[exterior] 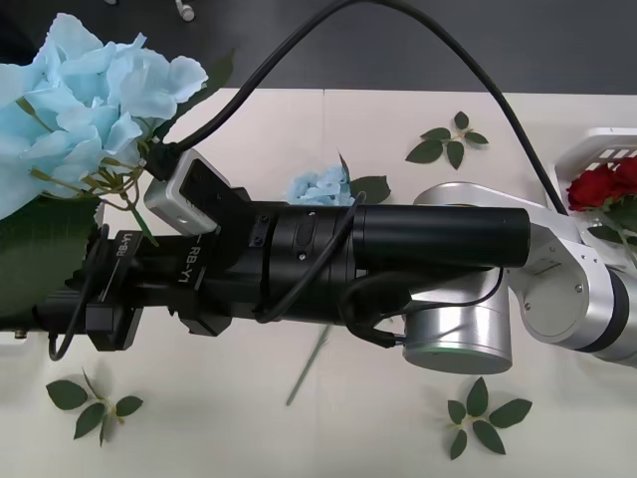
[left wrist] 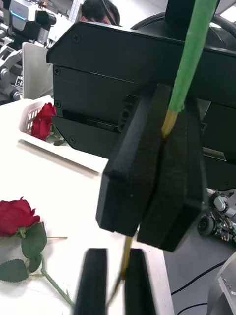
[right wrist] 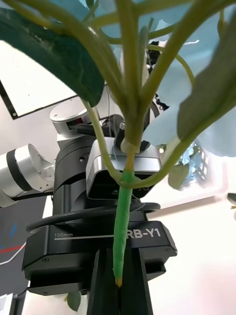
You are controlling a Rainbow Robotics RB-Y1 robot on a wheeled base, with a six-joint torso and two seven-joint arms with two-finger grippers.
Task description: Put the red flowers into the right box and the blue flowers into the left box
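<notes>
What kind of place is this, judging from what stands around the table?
Probably a robotics lab or test room. Another robot stands behind the white table, cables trail over the floor, and artificial flowers such as a red rose are laid out for sorting.

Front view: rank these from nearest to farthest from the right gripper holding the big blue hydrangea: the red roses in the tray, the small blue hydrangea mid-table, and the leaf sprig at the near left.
Measured from the right gripper, which sits at the view's left side:
1. leaf sprig, near left, just below the gripper.
2. small blue hydrangea, mid-table.
3. red roses, in the white tray at the right edge.
</notes>
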